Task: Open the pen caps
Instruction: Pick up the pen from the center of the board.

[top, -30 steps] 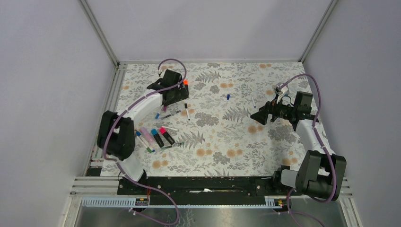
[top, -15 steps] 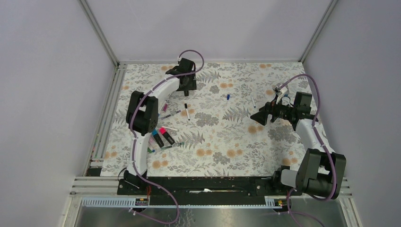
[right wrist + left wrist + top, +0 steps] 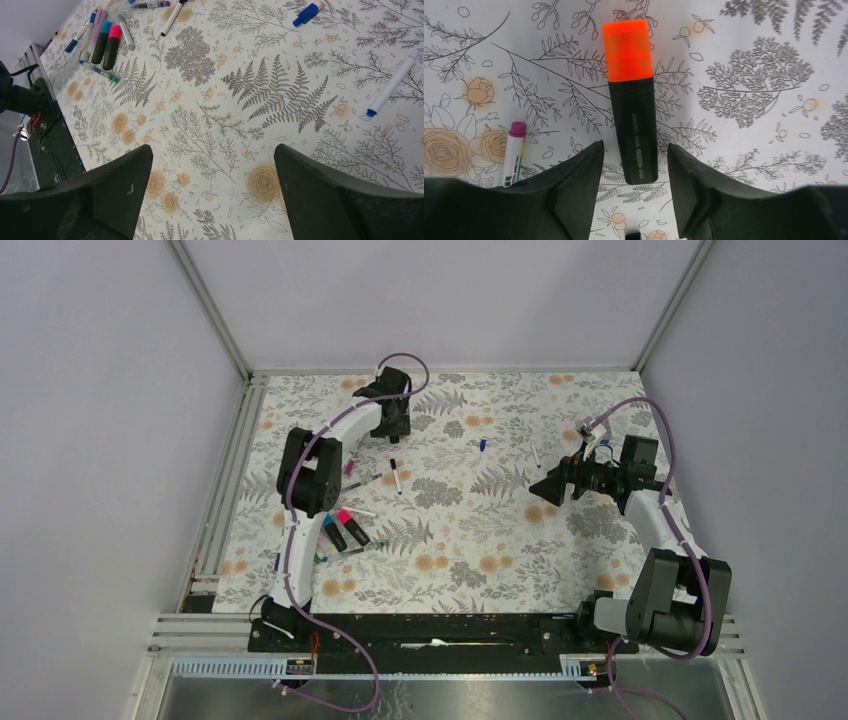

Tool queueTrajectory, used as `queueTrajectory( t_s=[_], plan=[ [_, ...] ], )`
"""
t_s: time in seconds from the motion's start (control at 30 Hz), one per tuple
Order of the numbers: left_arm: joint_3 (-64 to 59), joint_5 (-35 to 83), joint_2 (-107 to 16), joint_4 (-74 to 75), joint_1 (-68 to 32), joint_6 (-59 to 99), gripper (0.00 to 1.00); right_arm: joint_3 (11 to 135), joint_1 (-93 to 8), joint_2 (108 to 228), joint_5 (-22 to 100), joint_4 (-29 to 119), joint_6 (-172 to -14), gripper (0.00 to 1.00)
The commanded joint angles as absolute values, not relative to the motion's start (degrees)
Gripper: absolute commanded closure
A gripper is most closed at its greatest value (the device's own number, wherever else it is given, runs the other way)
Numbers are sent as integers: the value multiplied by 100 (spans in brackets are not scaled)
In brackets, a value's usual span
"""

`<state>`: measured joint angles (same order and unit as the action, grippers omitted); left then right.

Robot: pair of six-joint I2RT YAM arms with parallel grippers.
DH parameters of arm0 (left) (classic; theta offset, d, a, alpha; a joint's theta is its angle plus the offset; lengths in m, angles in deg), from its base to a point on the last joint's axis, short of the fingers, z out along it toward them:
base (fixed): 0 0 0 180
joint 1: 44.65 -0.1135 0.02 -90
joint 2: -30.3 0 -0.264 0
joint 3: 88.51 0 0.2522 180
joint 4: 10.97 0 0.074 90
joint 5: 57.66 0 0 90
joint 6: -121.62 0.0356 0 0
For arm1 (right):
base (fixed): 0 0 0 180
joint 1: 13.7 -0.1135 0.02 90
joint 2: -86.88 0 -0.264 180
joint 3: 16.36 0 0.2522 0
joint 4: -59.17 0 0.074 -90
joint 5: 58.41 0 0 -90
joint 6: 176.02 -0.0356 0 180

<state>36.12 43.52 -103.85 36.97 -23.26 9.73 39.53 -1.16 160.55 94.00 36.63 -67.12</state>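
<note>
A chunky black highlighter point(image 3: 636, 130) with an orange cap point(image 3: 626, 50) lies on the floral mat, cap pointing away from me. My left gripper point(image 3: 634, 155) is open, its jaws on either side of the highlighter's near end with gaps on both sides. In the top view the left gripper point(image 3: 397, 428) covers this highlighter. My right gripper point(image 3: 212, 170) is open and empty above bare mat, and it also shows in the top view point(image 3: 542, 488). Highlighters with pink point(image 3: 115, 31), blue point(image 3: 105, 27) and lilac point(image 3: 97, 22) caps lie in a cluster at the left point(image 3: 340, 530).
A thin pen with a magenta cap point(image 3: 517, 129) lies left of the left gripper. A small blue cap point(image 3: 306, 14) and a white pen with a blue tip point(image 3: 392, 85) lie mid-mat. A black-capped white pen point(image 3: 396, 475) lies near the cluster. Frame rails point(image 3: 230, 450) border the mat.
My left arm has come down toward the mat, and its gripper now sits over the orange-capped highlighter. The right arm has not moved.
</note>
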Motion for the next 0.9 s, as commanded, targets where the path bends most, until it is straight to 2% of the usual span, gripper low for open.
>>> queueTrajectory(
  t_s=[0.0, 0.4, 0.67, 0.77, 0.87],
  plan=[
    [3898, 4304, -10507, 3654, -2373, 968, 45, 4106, -87, 16095, 9426, 3594, -6571, 1],
    [4208, 4162, -10880, 3663, -2513, 921, 54, 4100, -87, 16104, 9443, 3595, -6571, 1],
    [3997, 3938, -10631, 3550, -2524, 868, 89, 4116, -82, 16107, 9472, 3505, -6510, 1],
    [3654, 3599, -10115, 3183, -2523, 756, 96, 4141, -87, 16099, 9536, 3466, -6501, 1],
    [3064, 2945, -9339, 2617, -2508, 492, 98, 4153, -87, 16090, 9736, 3464, -6554, 1]
  ],
)
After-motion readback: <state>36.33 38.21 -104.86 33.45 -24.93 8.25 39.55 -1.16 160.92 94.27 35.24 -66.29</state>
